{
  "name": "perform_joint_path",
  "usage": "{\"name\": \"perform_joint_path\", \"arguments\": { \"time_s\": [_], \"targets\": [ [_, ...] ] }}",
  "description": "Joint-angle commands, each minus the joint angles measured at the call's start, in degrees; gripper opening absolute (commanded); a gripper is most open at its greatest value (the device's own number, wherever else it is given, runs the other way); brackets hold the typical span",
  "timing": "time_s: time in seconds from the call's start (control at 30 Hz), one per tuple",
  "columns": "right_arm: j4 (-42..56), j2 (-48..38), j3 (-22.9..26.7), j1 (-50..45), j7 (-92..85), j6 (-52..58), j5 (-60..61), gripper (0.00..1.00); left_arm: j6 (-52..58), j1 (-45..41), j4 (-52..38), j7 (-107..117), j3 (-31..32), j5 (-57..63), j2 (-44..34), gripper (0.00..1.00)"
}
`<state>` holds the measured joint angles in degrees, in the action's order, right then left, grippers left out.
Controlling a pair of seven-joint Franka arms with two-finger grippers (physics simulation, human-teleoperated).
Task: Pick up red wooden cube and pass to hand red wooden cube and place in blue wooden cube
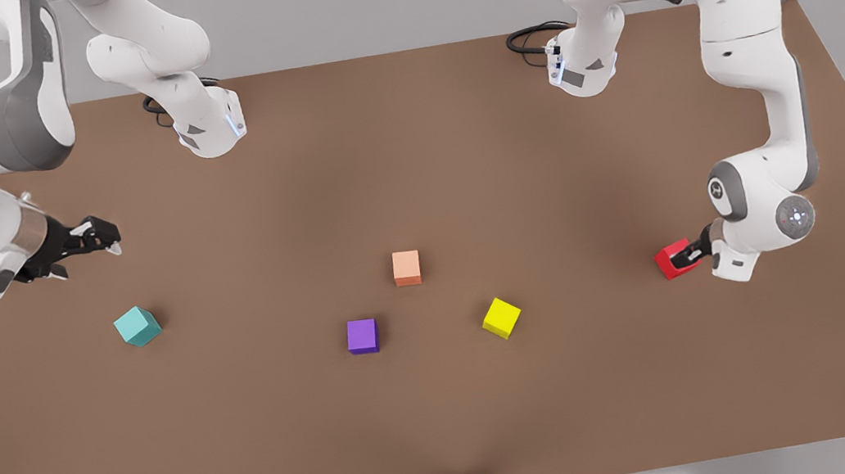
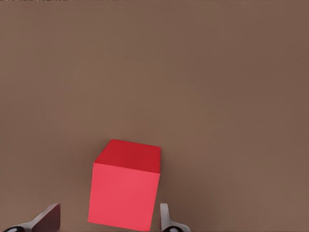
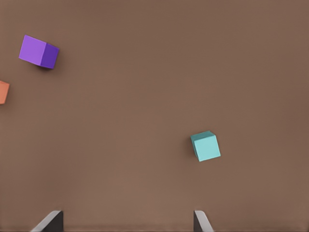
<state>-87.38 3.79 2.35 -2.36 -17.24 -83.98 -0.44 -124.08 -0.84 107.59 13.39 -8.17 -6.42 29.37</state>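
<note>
I see the brown counter (image 1: 448,415) spread wide under both arms, with pale grey walls and slanted grey struts behind it. The arm on the front view's right carries my left gripper (image 1: 691,255), which sits low at the counter with the red wooden cube (image 1: 672,260) between its fingers. In the left wrist view that cube (image 2: 124,192) stands between the two fingertips (image 2: 164,217); one fingertip is just beside its face and the other shows a gap, so the jaws are apart around it and I cannot say it is clamped. The arm on the front view's left carries my right gripper (image 1: 100,237), held above the counter with its jaws wide apart and nothing in them. The blue wooden cube (image 1: 137,326) lies on the counter just below and beyond that gripper, well apart from the red one; the right wrist view shows it (image 3: 205,146) ahead of the fingers. Farther from my right gripper sit the purple cube (image 1: 362,335), the pale orange cube (image 1: 406,267) and the yellow cube (image 1: 501,317).
</note>
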Motion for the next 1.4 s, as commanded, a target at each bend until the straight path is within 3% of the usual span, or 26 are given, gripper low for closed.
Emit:
{"name": "perform_joint_path", "arguments": {
  "time_s": [0.0,0.6,0.63,0.67,0.9,0.97,1.03,1.1,1.17,1.23,1.3,1.37],
  "targets": [
    [-0.16,-0.01,0.02,-0.46,-0.43,0.14,0.00,1.00,-4.94,-0.04,0.08,0.59,-0.01,0.01,0.59,1.00],
    [-1.48,0.34,0.02,-0.37,-0.43,-0.13,0.00,1.00,-6.35,-0.39,1.40,-9.26,0.26,0.01,5.43,1.00],
    [-1.74,0.25,0.02,-0.37,-0.43,-0.22,0.00,1.00,-6.35,-0.39,1.31,-9.17,0.35,0.01,5.52,0.86],
    [-1.74,0.25,0.02,-0.37,-0.43,-0.22,0.00,1.00,-6.44,-0.39,1.22,-9.17,0.35,0.01,5.52,0.63],
    [-1.39,1.39,-0.24,-0.90,-0.43,-1.71,0.00,1.00,-6.26,-0.13,-0.62,-8.56,2.63,-4.65,4.55,0.57],
    [-0.69,3.41,-0.51,-1.07,-1.13,-2.76,1.58,1.00,-2.93,0.05,-3.26,-3.55,8.51,-7.01,3.76,0.58],
    [1.68,6.92,-0.68,-3.53,-6.39,-3.03,1.93,1.00,15.09,0.22,-13.80,-3.02,11.24,-17.04,4.20,0.58],
    [7.92,15.70,-0.68,-3.53,-23.44,-2.33,12.19,1.00,22.29,0.05,-18.72,-1.45,16.42,-19.42,4.20,0.58],
    [8.54,20.02,-2.43,-4.94,-28.18,-2.32,24.32,1.00,26.25,0.05,-22.50,0.59,23.27,-19.33,4.20,0.58],
    [11.97,28.45,-5.78,-5.38,-32.85,-2.76,42.00,1.00,25.47,-0.48,-25.93,1.20,32.77,-21.78,4.81,0.58],
    [19.87,39.26,-7.18,-6.17,-36.64,-3.38,54.40,1.00,18.09,-0.74,-28.93,0.85,36.38,-31.54,8.94,0.57],
    [20.05,41.21,-8.77,-8.72,-46.47,-15.06,57.39,1.00,11.14,-0.92,-33.40,-1.96,42.35,-33.39,16.32,0.57]
  ]
}}
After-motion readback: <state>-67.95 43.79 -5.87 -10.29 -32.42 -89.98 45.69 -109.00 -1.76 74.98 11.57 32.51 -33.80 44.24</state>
